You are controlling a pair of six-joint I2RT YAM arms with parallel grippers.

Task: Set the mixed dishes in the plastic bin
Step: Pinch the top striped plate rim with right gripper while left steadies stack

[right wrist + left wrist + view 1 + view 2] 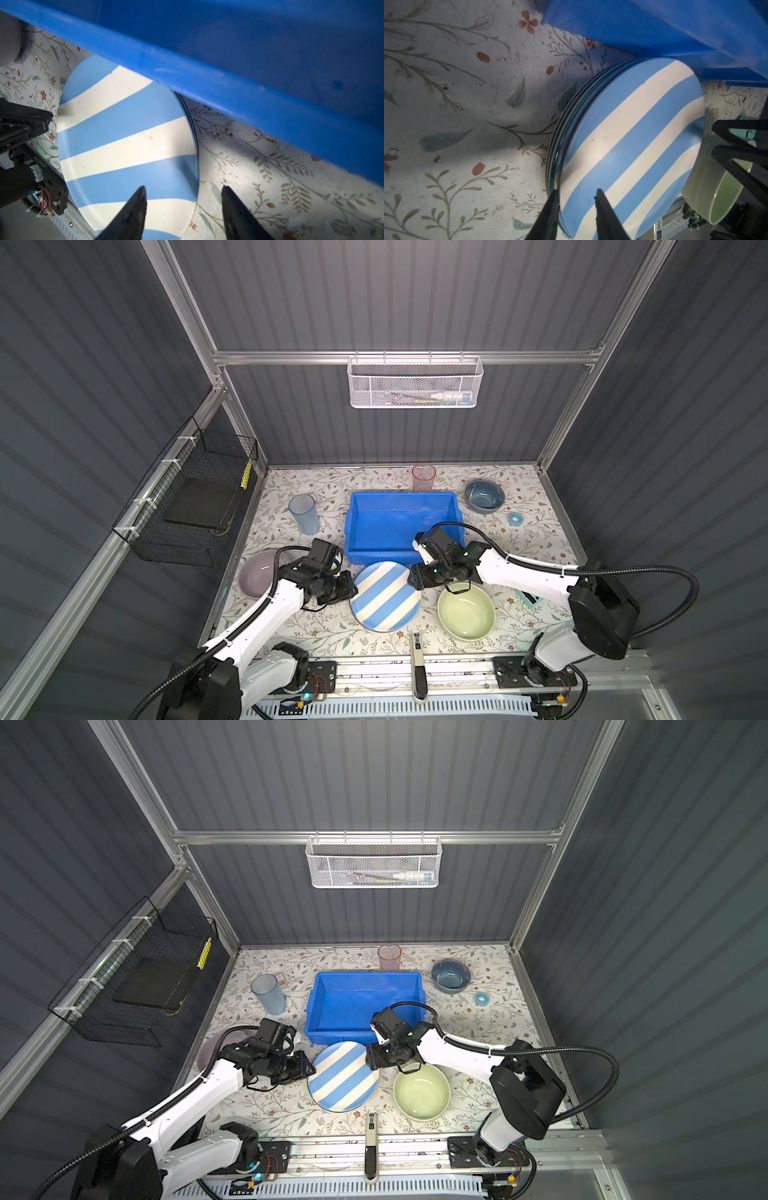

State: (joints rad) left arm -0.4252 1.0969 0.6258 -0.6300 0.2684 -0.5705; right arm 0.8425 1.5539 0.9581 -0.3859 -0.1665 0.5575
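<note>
Lying flat, face up, at near wall of blue bin (pixel 351 522): striped plate (pixel 385 596), round, stripes diagonal. Under it, lower plates (pixel 560 133), rims only. Astride its rim: left gripper (pixel 576 192) narrowly parted, right gripper (pixel 182 189) wide.

Top views overlook everything; close wrist cameras — seemingly low — share the striped plate (pixel 633 135).

blue bin (pixel 399 518): level, mid-table | striped plate (pixel 385 596): tops stack (pixel 553 145), perhaps 3 beneath, at bin's near wall | green bowl (pixel 466 611): upright
</note>
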